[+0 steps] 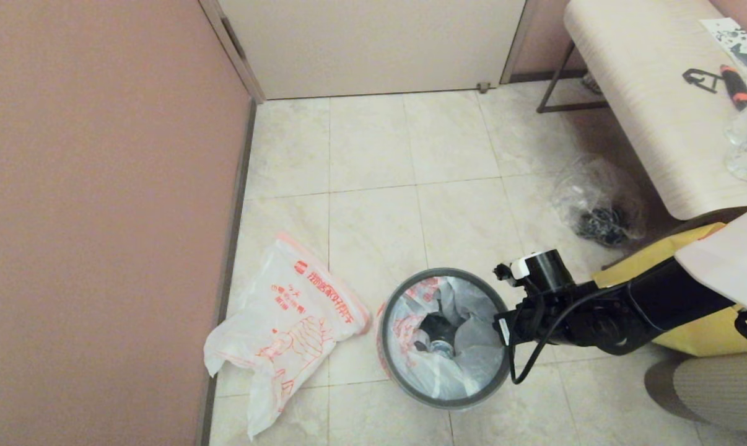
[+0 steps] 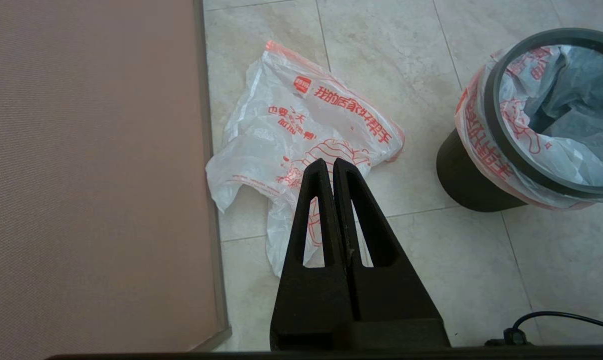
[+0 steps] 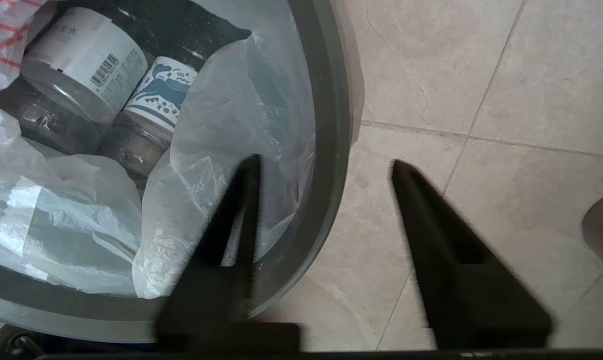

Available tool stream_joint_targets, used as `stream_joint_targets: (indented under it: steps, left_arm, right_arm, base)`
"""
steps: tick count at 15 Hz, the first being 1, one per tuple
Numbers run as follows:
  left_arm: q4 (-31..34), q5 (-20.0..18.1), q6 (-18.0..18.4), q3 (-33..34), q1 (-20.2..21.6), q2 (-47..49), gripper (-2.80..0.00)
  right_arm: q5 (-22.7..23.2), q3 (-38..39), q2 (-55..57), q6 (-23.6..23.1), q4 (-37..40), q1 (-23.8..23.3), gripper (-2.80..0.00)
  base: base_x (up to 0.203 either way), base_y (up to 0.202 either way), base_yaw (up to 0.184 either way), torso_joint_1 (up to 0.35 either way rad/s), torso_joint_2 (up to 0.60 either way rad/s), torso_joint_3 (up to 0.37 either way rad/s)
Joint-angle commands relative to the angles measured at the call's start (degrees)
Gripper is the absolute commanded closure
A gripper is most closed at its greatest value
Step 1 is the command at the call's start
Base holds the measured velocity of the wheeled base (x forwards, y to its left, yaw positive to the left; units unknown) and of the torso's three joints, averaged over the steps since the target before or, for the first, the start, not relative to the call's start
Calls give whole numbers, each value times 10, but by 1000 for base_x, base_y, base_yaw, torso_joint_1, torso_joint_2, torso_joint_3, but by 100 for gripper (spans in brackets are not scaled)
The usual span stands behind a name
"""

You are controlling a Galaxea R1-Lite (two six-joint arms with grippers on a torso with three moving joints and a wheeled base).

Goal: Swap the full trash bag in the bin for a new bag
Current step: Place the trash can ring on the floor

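Note:
The bin [image 1: 391, 347] is a small black wastebasket with a grey ring rim, standing on the tiled floor. The full trash bag [image 1: 472, 350] lines it, its red-printed edge folded over the rim [image 2: 486, 145]; jars [image 3: 84, 55] lie inside. The new bag [image 1: 287, 316] lies flat on the floor beside the wall, red print up. My right gripper [image 3: 324, 167] is open astride the bin's rim [image 3: 326, 150]: one finger over the bag's plastic [image 3: 231, 100], the other over the floor outside. My left gripper [image 2: 330, 162] hangs shut and empty above the new bag [image 2: 301, 115].
A pink wall [image 1: 101, 186] runs along the left, a door [image 1: 373, 43] at the back. A clear bag with black cords [image 1: 596, 207] lies under a pale bench [image 1: 646, 105]. A yellow tote [image 1: 695, 337] sits behind my right arm [image 1: 627, 310].

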Motion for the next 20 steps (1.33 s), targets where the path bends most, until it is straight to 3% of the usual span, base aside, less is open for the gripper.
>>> stream_joint_targets:
  steps: [1,11,17,20]
  left_arm:
    - [0,0,0,0,0,1,0]
    - [0,0,0,0,0,1,0]
    - [0,0,0,0,0,1,0]
    - [0,0,0,0,0,1,0]
  right_arm:
    - [-1,-1,2,0,-1,0,0]
    - [-3,-3,-43,1,6,8,0]
    - [-5,0,-139,1,79,39,0]
    - [-68,-2,-195,2,89,65,0]
  base:
    - [0,0,0,0,0,0]
    - [0,0,0,0,0,0]
    - [0,0,0,0,0,0]
    - [0,0,0,0,0,0]
